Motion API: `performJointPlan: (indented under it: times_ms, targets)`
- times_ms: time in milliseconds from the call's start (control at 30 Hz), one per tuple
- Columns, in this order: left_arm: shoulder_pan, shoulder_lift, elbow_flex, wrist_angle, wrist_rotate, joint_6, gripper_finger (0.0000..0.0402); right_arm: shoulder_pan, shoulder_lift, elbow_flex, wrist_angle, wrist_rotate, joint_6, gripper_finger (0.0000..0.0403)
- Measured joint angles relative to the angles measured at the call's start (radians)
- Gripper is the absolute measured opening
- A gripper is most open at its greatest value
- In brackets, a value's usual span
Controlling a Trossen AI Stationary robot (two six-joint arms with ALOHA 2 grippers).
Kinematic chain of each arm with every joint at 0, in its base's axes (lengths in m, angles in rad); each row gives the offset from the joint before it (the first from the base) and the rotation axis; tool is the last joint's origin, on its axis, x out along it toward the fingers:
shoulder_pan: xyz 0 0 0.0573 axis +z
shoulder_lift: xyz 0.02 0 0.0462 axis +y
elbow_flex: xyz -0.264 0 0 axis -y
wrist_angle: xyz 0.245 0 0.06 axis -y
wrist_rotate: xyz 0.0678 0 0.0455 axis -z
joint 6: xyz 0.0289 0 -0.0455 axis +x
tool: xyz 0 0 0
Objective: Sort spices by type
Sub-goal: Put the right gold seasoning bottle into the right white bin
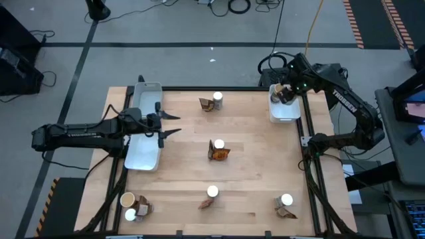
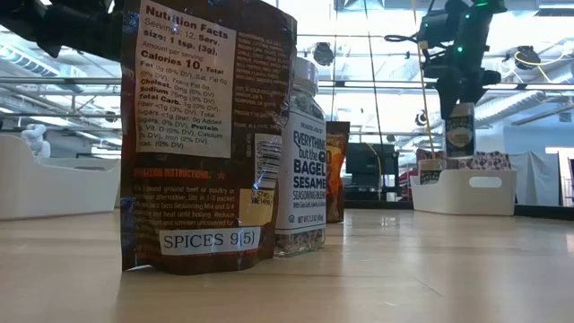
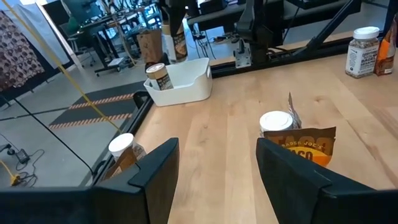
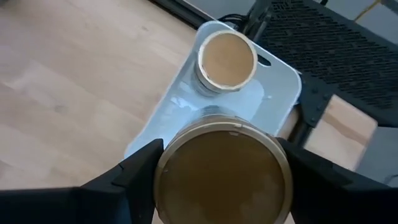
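Note:
My right gripper hangs over the white tray at the table's far right, shut on a tan-lidded spice jar. Another tan-lidded jar stands upright in that tray below it. My left gripper stands open and nearly level above the right rim of the long white tray at the table's left, with nothing between its fingers. White-lidded jars with brown packets stand in pairs on the wood, one pair at the centre. My right gripper pinches the tan-lidded jar between its two fingers, on opposite sides just under the lid. The fingers come from above, pointing steeply down. The jar hangs upright below the gripper, lifted clear above the tray.
More jar-and-packet pairs stand at the far middle, the near middle, the near right and the near left corner. In the low view a packet and a jar fill the foreground. Bare wood lies between the pairs.

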Motion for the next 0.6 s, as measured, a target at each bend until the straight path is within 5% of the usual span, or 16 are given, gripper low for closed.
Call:
performJointPlan:
  times_ms: [600]
  targets:
    - [0.000,0.000,0.000,-0.009,0.000,-0.001,0.0219,0.058,0.143,0.000,0.052,-0.025,0.053,0.0251]
